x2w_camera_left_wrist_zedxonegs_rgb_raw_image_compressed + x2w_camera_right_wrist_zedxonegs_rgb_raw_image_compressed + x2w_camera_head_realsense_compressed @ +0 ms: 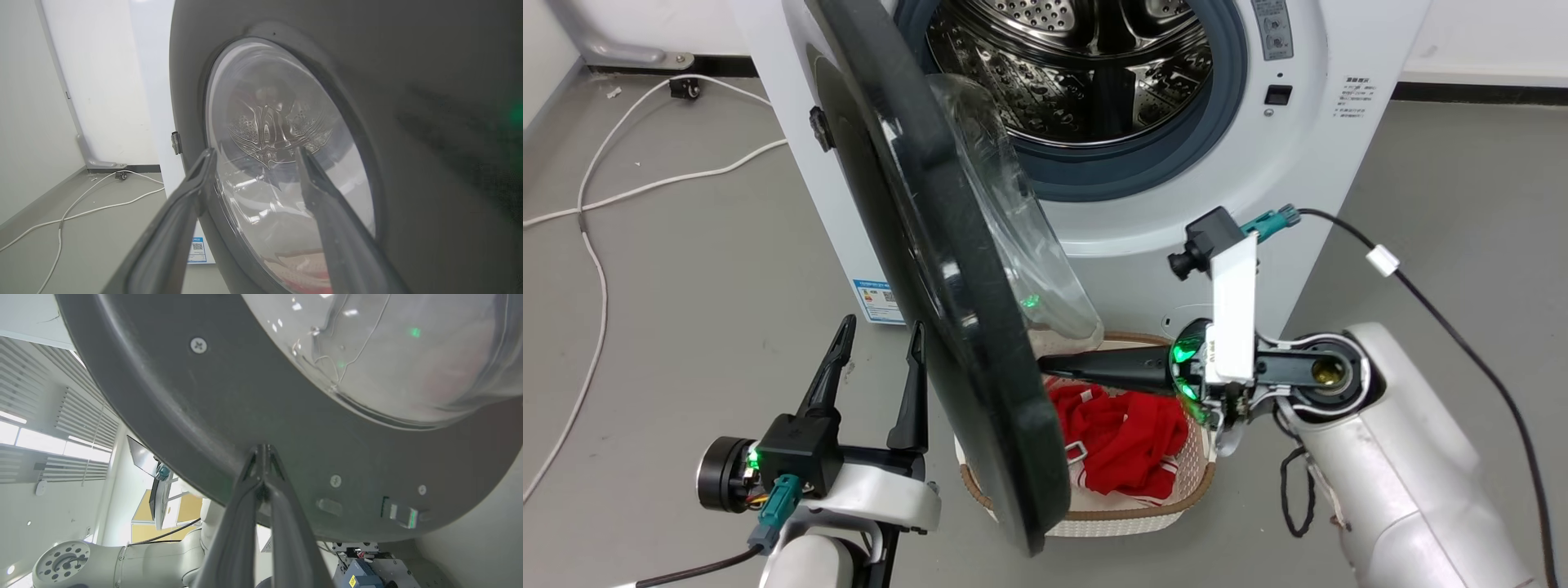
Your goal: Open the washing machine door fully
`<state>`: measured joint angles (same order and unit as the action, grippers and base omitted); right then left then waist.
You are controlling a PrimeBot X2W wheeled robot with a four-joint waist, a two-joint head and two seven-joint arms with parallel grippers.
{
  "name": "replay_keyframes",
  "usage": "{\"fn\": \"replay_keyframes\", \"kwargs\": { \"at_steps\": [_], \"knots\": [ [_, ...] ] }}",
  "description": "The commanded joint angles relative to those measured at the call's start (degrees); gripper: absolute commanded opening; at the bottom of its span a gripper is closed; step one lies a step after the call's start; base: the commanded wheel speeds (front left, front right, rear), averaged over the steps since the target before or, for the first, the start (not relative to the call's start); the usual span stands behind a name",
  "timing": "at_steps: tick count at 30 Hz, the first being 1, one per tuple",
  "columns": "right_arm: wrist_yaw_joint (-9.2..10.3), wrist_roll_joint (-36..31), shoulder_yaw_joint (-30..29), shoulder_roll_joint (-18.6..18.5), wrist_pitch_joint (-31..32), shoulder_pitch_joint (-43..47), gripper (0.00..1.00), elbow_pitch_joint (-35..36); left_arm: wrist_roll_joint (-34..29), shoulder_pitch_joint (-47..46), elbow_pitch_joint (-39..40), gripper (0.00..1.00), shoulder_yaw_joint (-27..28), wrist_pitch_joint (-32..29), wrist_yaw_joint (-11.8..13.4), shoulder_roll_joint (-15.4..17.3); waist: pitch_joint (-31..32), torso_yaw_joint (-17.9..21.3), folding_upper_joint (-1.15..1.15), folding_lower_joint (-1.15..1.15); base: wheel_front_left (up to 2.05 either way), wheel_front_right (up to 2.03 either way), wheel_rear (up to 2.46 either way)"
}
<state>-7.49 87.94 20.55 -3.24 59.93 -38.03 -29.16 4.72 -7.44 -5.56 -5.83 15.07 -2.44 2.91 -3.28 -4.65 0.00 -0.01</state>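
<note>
My left gripper (882, 325) stands spread and empty beside the washing machine door (931, 245). My right gripper (263, 451), fingers together, touches its inner face. Blue label sticker (876, 300): text unreadable.

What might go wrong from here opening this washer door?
The shut right gripper only presses its tips on the smooth inner face of the round glossy black washing machine door, so it may slide off. The open left gripper stands close by the door's outer face; the swinging door may hit it.
</note>
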Motion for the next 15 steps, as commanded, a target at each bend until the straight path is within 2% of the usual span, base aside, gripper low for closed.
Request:
{"fn": "replay_keyframes", "kwargs": {
  "at_steps": [1,7,15],
  "knots": [
    [0.0,1.3,1.2,0.5,-1.5,1.3,0.0,1.0,0.1,0.5,0.1,1.0,-0.1,0.1,0.4,0.0,0.0,0.0,0.0,0.01,0.0,0.0,0.0],
    [0.0,2.1,2.3,0.4,-10.7,2.9,0.0,1.8,0.2,0.9,0.0,1.0,0.2,0.1,0.4,0.0,0.1,0.4,0.0,0.01,0.0,0.0,0.0],
    [0.0,1.1,-5.2,0.4,-30.3,8.4,0.0,2.3,-0.2,1.9,-0.2,1.0,1.0,0.1,0.3,0.0,0.5,1.6,0.0,0.01,0.0,0.0,0.0]
  ]
}}
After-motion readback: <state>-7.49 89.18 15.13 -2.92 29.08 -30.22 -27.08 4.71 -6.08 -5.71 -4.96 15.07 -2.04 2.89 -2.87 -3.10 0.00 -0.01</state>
